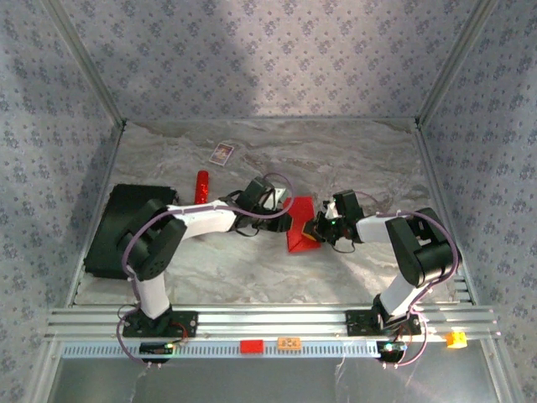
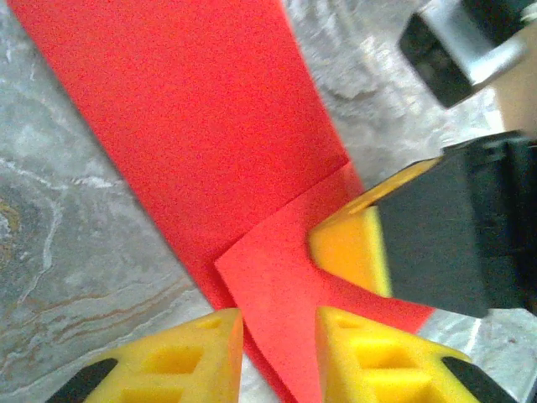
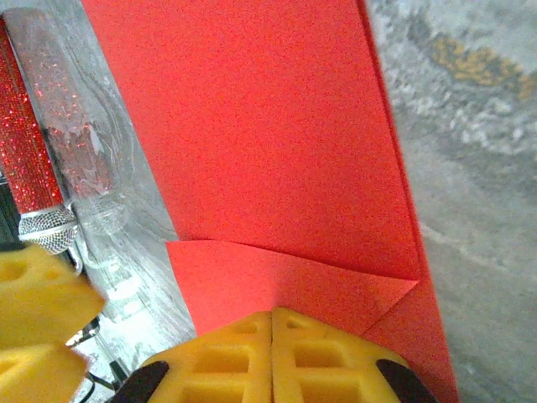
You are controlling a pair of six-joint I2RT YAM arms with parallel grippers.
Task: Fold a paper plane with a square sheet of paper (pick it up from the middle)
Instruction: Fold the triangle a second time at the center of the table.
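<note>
the square sheet of paper (image 1: 300, 214) lies on the marbled table (image 1: 252, 269) to the right of the red stick (image 1: 201, 186) and slightly nearer the arm bases; it is creased narrower than a square, with one corner folded over as a flap; the left gripper (image 2: 278, 327) sits between the stick and the sheet, at the sheet's stick-side edge; its yellow fingers stand a narrow gap apart, and the edge of the flap runs through that gap without being clamped; the right gripper (image 3: 273, 336) is at the side of the sheet away from the stick; its fingers are pressed together with no gap and their tips rest against the flap; whether any paper is nipped between them cannot be told; in the right wrist view the stick's glittery body and silver ball tip lie just beside the sheet's long edge; a small printed card (image 1: 221, 153) lies beyond the stick, toward the back wall; a black mat (image 1: 113, 231) lies on the stick's other side from the sheet.
</note>
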